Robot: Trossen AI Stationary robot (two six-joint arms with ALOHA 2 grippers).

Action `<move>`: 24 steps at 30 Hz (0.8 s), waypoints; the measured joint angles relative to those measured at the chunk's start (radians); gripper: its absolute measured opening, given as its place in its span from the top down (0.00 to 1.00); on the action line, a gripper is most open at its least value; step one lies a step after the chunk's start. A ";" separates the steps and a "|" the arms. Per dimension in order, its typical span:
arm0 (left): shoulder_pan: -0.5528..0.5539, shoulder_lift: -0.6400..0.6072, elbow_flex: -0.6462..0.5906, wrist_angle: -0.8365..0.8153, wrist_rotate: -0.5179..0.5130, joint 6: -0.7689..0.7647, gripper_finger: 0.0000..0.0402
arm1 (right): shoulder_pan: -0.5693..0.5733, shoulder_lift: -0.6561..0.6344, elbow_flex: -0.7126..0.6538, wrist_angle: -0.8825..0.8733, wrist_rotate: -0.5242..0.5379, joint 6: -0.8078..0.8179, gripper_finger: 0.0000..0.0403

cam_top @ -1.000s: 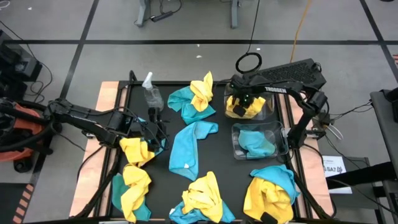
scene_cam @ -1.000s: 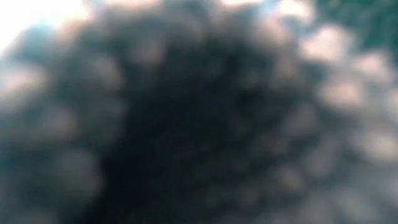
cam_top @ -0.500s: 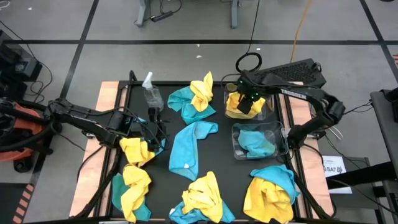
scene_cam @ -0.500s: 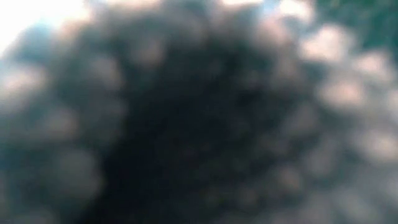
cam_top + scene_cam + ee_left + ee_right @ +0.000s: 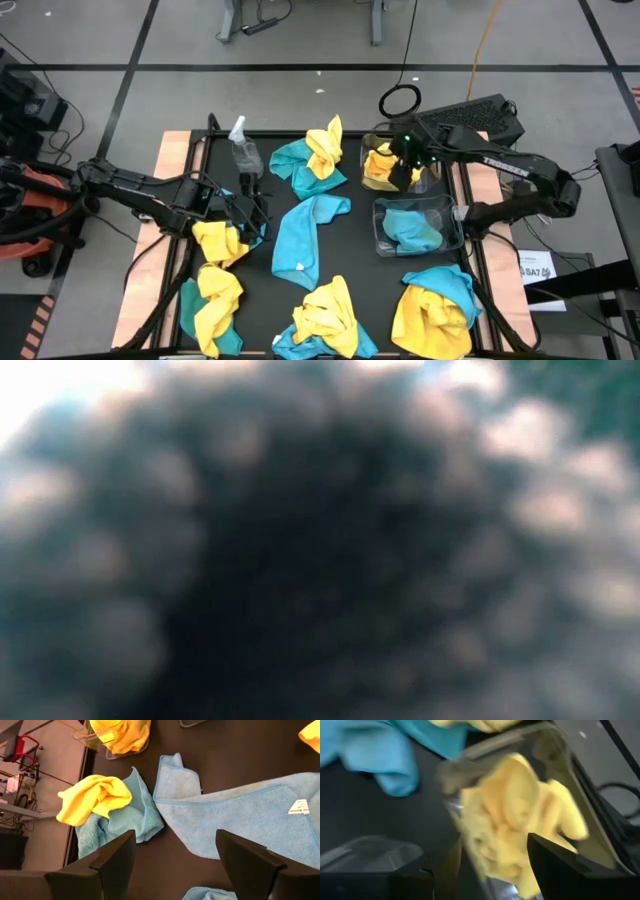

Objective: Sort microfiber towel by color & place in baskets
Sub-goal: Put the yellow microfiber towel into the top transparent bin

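I work in a lab or workshop, not a home. My black table [image 5: 330,250] sits on a gray floor [image 5: 300,90] marked with dark tape lines [image 5: 300,67]. Loose cables run across the floor, one orange [image 5: 487,40], one black and coiled in a ring [image 5: 400,101]. Metal stand legs [image 5: 232,18] show at the far side. On my left, past the table, sits dark and orange gear [image 5: 30,215] with wires.
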 joint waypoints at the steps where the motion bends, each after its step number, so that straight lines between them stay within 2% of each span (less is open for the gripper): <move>1: 0.000 0.000 0.000 0.001 0.000 0.000 0.30 | 0.015 -0.014 0.000 0.000 -0.014 0.000 0.46; 9: 0.000 0.000 0.000 0.002 0.000 -0.002 0.30 | 0.173 -0.080 0.001 0.001 -0.104 0.016 0.46; 15: 0.000 0.000 0.000 0.001 0.022 -0.002 0.30 | 0.307 -0.083 0.001 0.006 -0.106 0.031 0.46; 24: 0.000 0.000 0.000 0.001 0.048 -0.002 0.30 | 0.508 -0.068 0.002 0.152 -0.107 0.044 0.45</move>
